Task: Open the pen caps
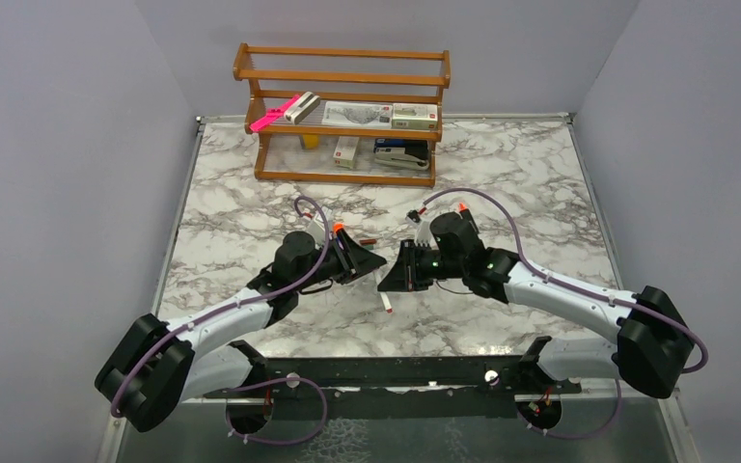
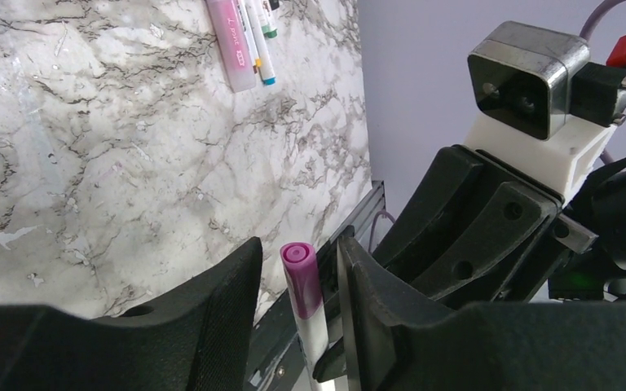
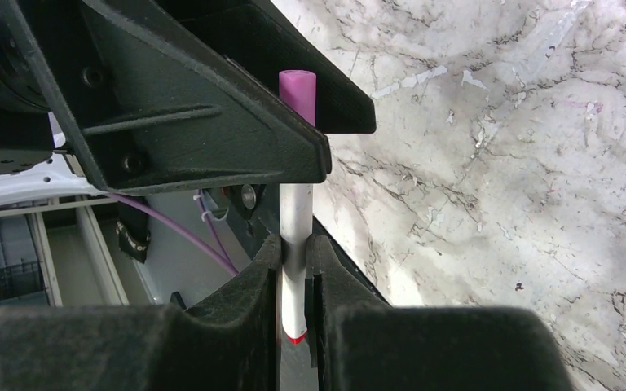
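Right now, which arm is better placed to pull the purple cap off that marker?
Left. The left gripper brackets the purple cap with small gaps either side; the right gripper is clamped on the white barrel, anchoring it.

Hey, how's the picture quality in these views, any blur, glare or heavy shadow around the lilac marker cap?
Top view: even light, soft shadows, the white marker tiny. Left wrist view: its lilac plastic cap sharp, the near black fingers soft-edged. Right wrist view: cap and barrel crisp, no harsh glare on the marble table.
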Tool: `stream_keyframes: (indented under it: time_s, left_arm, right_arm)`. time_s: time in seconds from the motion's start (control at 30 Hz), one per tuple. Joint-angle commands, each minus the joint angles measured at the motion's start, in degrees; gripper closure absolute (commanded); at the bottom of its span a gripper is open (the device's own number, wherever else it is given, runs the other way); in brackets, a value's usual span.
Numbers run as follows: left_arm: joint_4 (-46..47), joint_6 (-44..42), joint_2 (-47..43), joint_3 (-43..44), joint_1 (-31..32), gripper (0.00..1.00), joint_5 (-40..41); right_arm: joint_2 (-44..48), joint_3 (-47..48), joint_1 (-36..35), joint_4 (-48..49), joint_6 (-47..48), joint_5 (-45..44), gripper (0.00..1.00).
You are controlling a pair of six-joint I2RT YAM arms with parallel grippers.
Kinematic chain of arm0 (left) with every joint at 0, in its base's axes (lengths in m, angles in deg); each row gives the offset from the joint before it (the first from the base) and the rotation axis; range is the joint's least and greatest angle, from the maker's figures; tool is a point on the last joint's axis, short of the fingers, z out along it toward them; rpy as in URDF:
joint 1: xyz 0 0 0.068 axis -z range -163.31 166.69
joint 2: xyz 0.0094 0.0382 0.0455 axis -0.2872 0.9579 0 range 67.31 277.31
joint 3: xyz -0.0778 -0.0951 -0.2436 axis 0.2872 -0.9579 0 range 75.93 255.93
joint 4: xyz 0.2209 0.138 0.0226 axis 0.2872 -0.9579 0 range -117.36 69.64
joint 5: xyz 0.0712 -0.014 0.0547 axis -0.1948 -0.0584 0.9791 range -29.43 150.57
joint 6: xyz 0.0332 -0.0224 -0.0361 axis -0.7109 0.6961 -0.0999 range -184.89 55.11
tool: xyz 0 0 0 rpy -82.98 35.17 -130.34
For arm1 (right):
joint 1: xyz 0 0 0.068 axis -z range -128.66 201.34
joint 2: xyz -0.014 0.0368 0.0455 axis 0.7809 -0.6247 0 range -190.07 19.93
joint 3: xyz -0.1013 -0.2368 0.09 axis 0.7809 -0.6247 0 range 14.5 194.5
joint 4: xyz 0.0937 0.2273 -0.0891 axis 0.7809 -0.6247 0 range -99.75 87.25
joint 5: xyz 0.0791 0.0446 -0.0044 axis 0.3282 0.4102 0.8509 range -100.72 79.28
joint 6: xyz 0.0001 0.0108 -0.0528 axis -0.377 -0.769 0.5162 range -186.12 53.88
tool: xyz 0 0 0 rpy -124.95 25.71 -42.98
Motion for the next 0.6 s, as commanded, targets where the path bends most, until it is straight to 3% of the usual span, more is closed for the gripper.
stream_keyframes:
  time_s: [0.0,0.2,0.3,0.33,0.37,0.4,0.43,0.47,0.57]
  left_arm:
    - [2.4,-0.2,0.5,-0.7,0.5,0.63,0.6]
    - [2.6,-0.2,1.7,-0.4,0.5,0.96,0.3]
    - [2.6,-0.1,2.2,-0.3,0.5,1.0,0.2]
    - [2.7,-0.1,2.3,-0.3,0.6,1.0,0.3]
    - [2.7,0.0,2.3,-0.4,0.6,1.0,0.2]
    - [2.7,0.0,2.3,-0.4,0.5,1.0,0.3]
    - [2.7,0.1,2.3,-0.4,0.5,1.0,0.2]
    - [2.7,0.2,2.2,-0.5,0.5,1.0,0.2]
    - [2.8,0.4,2.3,-0.3,0.6,1.0,0.3]
  right_arm:
    - [1.0,0.2,-0.3,1.2,-0.6,-1.7,0.99]
    - [0.7,0.2,-0.4,1.3,-0.7,-1.8,0.99]
    - [0.5,0.2,-0.4,1.2,-0.5,-1.9,0.99]
    - [0.4,0.3,-0.4,1.0,-0.4,-1.8,0.94]
    - [0.3,0.3,-0.4,0.9,-0.3,-1.6,0.83]
    - [0.1,0.4,-0.4,0.8,-0.1,-1.4,0.61]
    - [0.0,0.3,-0.4,0.9,0.0,-1.1,0.48]
    - [-0.1,0.2,-0.4,1.1,0.1,-0.8,0.4]
    - [-0.7,0.1,-0.3,1.0,0.2,-0.4,0.36]
